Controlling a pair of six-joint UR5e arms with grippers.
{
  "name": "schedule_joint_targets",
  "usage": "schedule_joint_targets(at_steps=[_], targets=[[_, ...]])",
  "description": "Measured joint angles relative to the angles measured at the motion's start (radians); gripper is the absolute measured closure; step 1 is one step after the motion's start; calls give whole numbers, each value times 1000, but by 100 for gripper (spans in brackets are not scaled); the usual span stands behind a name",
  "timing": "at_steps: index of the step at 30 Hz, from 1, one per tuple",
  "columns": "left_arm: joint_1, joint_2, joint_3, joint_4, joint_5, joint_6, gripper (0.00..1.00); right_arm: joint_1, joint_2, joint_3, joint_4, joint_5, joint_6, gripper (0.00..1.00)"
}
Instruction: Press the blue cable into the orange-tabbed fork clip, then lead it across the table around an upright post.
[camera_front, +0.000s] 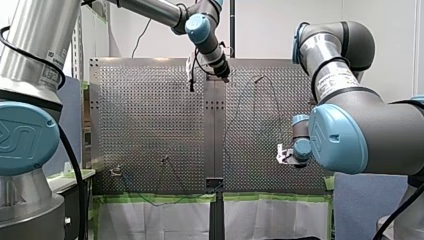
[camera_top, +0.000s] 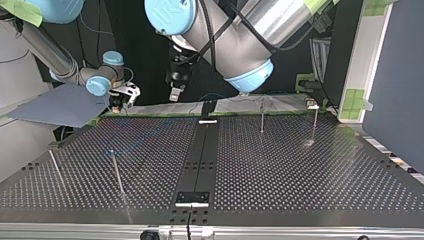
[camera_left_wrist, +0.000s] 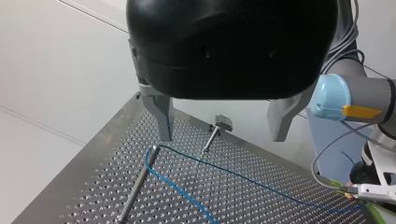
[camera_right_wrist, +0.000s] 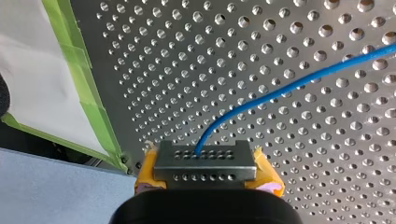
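The front view looks from behind and above the arms, between their shoulders, out over the perforated table (camera_front: 150, 125), which fills mid-frame. The top view faces back across it from the far edge, looking down from above, and the arms enter at its upper edge. The left wrist view looks along my left gripper (camera_left_wrist: 222, 137) at an upright post (camera_left_wrist: 138, 182) from close by. The right wrist view is nearer still, just above my right gripper (camera_right_wrist: 205, 168) and the blue cable (camera_right_wrist: 299, 82). All four share the table.

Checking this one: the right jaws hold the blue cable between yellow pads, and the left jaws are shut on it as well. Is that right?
Not the left. The left wrist view shows the left gripper with jaws open and nothing between them. The right gripper does hold the blue cable between its yellow pads.
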Motion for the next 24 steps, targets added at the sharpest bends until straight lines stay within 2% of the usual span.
schedule_joint_targets(at_steps=[14,24], targets=[[-4,1,-4,-1,2,-9,0,-4,6,1,-1,1,11,100],[-13,0,-4,2,56,-20,0,-7,8,1,-1,0,15,100]])
